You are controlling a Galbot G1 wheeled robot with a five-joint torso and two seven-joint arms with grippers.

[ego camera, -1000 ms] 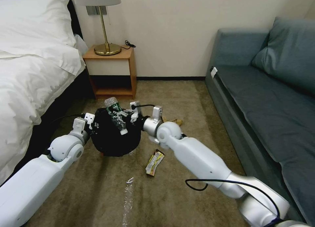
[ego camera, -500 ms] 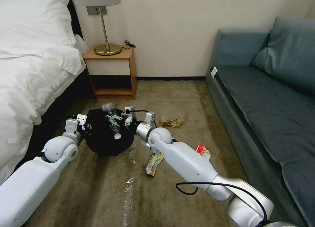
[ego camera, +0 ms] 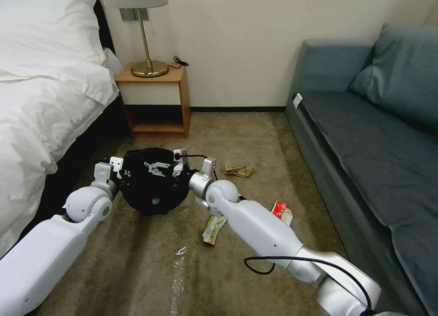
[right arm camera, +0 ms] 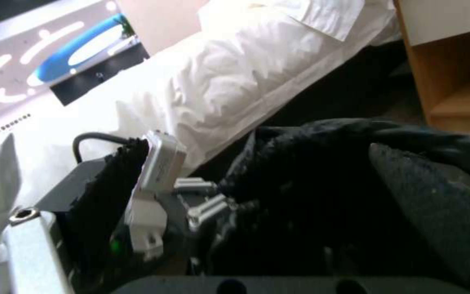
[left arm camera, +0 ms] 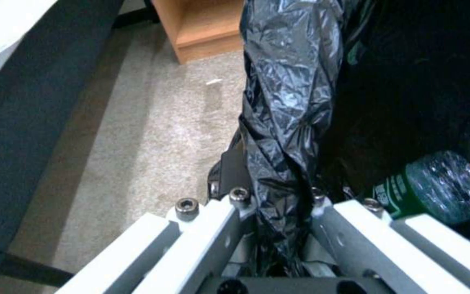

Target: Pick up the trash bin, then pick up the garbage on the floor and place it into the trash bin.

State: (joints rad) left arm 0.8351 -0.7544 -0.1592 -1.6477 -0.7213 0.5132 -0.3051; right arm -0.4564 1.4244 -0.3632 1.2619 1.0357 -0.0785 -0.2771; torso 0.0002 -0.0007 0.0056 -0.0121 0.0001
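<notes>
The fingers point(left arm camera: 235, 228) of the left gripper point(left arm camera: 278, 228) are clamped on the trash bin's point(ego camera: 153, 188) liner-draped rim, holding it above the floor near the bed; light, soft, slippery plastic. The right gripper point(ego camera: 155, 168) hangs spread and empty over its mouth. The bottle point(left arm camera: 436, 185) lies inside, near the left fingers.

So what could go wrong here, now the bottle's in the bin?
The left gripper pinches mainly the black liner at the trash bin rim, so the bin might slip or tilt. The right gripper hangs open over the bin mouth and could snag the liner. The bottle lies near the rim.
</notes>
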